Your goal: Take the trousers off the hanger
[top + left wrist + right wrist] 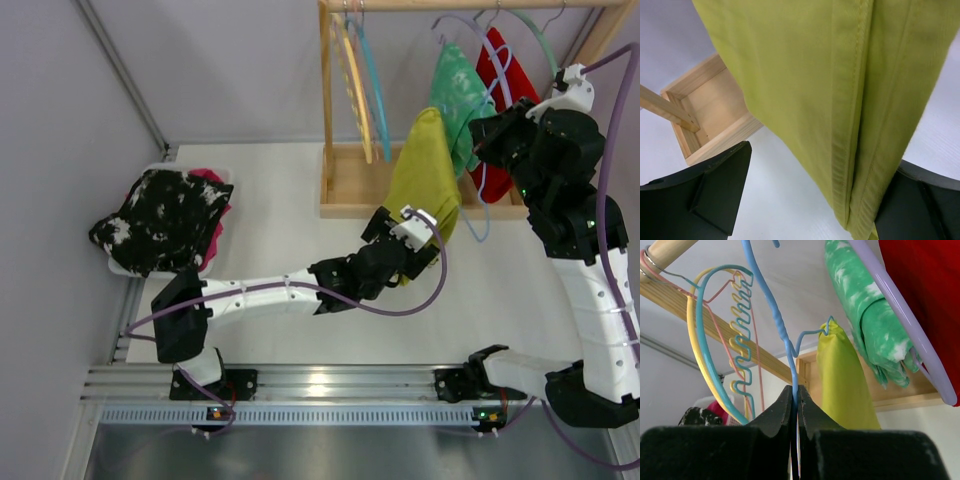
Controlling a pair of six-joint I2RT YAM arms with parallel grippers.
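The right gripper (796,395) pinches the blue hanger (771,305) tight. The left gripper (820,200) is wide open around the bottom edge of the yellow trousers (815,75), holding nothing. Next, I think, it must squeeze and pull down.

The table (280,200) lies bare and open between the basket (160,168) at its left edge and the wooden rack (326,100) at the far edge. Under the rail, empty hangers (362,90) fill the rack's left end and a blue hanger (777,320) crosses the middle. The mustard-yellow trousers (425,170), green trousers (455,95) and red trousers (505,70) crowd the right end.
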